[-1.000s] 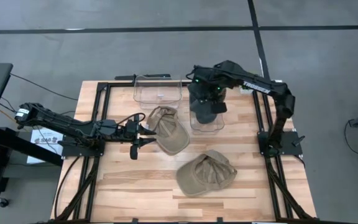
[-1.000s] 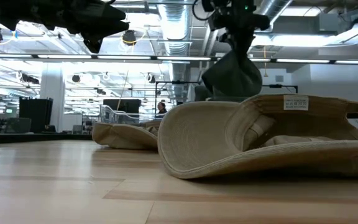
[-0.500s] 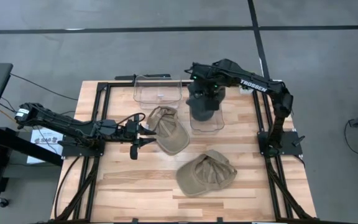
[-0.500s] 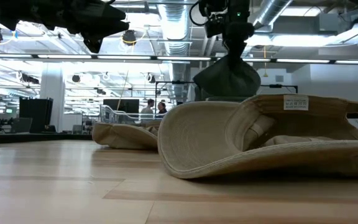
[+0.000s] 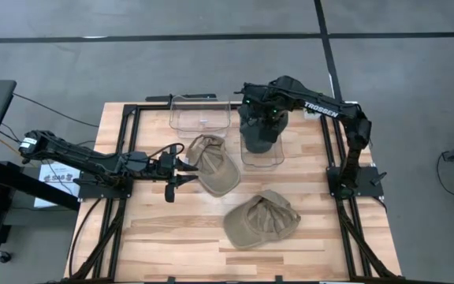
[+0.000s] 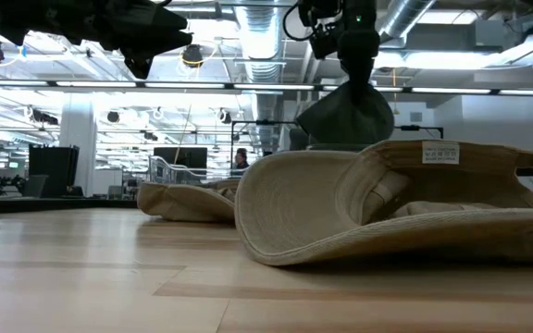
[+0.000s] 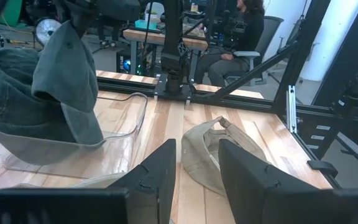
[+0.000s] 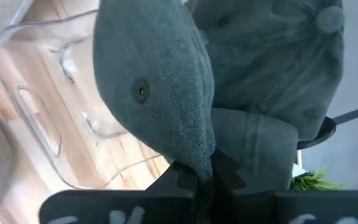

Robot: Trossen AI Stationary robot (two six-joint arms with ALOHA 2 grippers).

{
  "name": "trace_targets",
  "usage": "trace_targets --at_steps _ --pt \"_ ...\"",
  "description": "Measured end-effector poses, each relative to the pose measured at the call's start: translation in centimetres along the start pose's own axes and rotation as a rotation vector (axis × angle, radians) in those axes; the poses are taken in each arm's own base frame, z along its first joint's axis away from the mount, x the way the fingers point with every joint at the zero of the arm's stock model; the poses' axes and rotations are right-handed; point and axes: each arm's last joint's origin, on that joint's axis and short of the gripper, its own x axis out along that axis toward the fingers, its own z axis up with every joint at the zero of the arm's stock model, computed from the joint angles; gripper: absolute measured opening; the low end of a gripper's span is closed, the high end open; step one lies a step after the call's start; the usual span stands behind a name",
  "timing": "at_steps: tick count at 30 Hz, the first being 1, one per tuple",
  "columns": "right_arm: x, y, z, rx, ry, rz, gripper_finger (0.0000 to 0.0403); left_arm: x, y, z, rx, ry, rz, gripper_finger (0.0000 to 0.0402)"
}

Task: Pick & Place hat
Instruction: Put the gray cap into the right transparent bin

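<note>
The dark grey cap is held pinched in the closed right gripper and hangs directly below it, over the clear bin that already holds similar grey fabric. The cap is judged light and soft: its crown is seen collapsed and draped, so it is expected to sag and swing; the stiffer brim or a seam edge would be the surer place to be gripped. Just beside that bin, away from the right arm, an empty clear bin stands. The left gripper is held with its fingers apart, and a tan cap lies just ahead of them. A second tan cap lies well apart from both grippers. The exact pinch point is hidden by folds, and the bin's contents cannot be counted.
</note>
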Motion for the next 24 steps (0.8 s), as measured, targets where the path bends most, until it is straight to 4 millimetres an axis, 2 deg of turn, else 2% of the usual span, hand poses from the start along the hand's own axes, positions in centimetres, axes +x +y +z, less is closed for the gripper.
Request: trace_targets --at_steps 6,18,24 --pt "-0.2 0.6 0.2 -0.019 -0.010 -0.021 0.0000 0.0 0.0 0.0 0.000 0.000 0.000 0.0118" --pt "0.2 -1.9 0.3 0.084 -0.044 -0.096 0.0000 0.0 0.0 0.0 0.000 0.000 0.000 0.0118" --pt "0.3 -2.2 -0.1 0.128 -0.011 -0.081 0.0000 0.0 0.0 0.0 0.000 0.000 0.000 0.0118"
